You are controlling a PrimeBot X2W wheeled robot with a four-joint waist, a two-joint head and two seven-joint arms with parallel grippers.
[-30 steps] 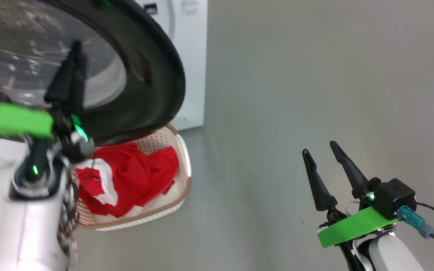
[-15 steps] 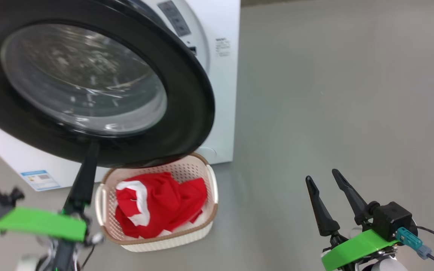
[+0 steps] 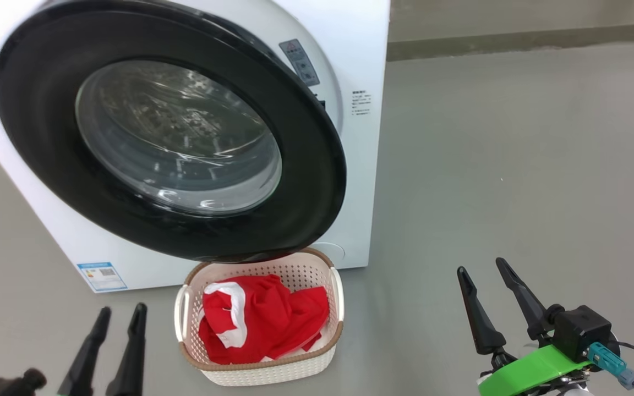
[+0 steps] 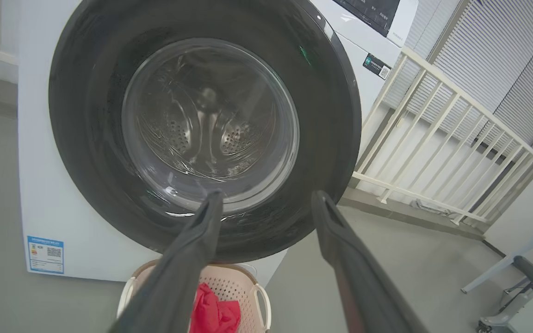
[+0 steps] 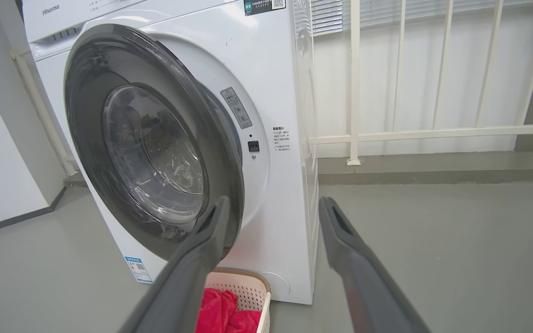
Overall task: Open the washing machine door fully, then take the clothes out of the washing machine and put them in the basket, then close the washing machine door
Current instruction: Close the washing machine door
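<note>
One smooth grey floor (image 3: 515, 137); white railing (image 5: 433, 134) beside washing machine (image 3: 361, 55).

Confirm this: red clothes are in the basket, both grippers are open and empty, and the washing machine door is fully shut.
Not shut: the right wrist view shows the washing machine door ajar, swung out from the front of the washing machine. The rest stands: clothes in the basket, left gripper and right gripper open and empty.
</note>
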